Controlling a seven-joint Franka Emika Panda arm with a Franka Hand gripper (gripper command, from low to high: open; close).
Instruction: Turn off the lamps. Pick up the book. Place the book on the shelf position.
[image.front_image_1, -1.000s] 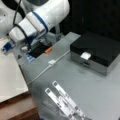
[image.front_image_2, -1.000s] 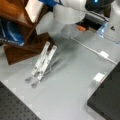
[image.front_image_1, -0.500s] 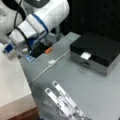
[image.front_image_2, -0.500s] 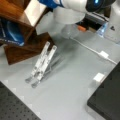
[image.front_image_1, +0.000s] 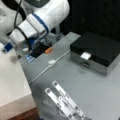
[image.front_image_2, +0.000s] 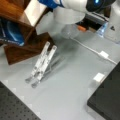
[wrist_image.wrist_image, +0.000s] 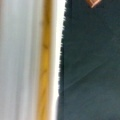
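i'm reading the book (image.front_image_1: 11, 80) as the big white slab along a front view's left edge. it lies flat, with a sliver of the reddish-brown wooden block (image.front_image_1: 25, 115) showing under its near edge. in a front view it shows as a pale panel (image.front_image_2: 35, 11) sitting over the dark glossy block (image.front_image_2: 25, 50) at top left. from here i judge the book is on the shelf position or just about on it.

the gripper (image.front_image_1: 31, 52) sits at the book's far corner, tucked under the white wrist. its fingers are hidden, so i cannot tell whether the pincer is wide, narrow or clamped on the book. the wrist view gives me only a pale ridged strip with a yellowish band beside dark cloth.

i can't pick out any lamps. only a white cable (image.front_image_1: 42, 71) with an inline switch (image.front_image_1: 52, 62) runs across the grey table (image.front_image_1: 100, 95).

my worries:
- if the book overhangs the block's edge, it could tip or slide off once nothing holds it.
- the arm (image.front_image_2: 75, 10) hangs well above the cable and should not snag it.
- the metal slatted rack (image.front_image_2: 41, 63) lies just beside the block, and a falling book would hit it.
- the black-topped silver box (image.front_image_1: 95, 52) is well apart, so it is no concern.
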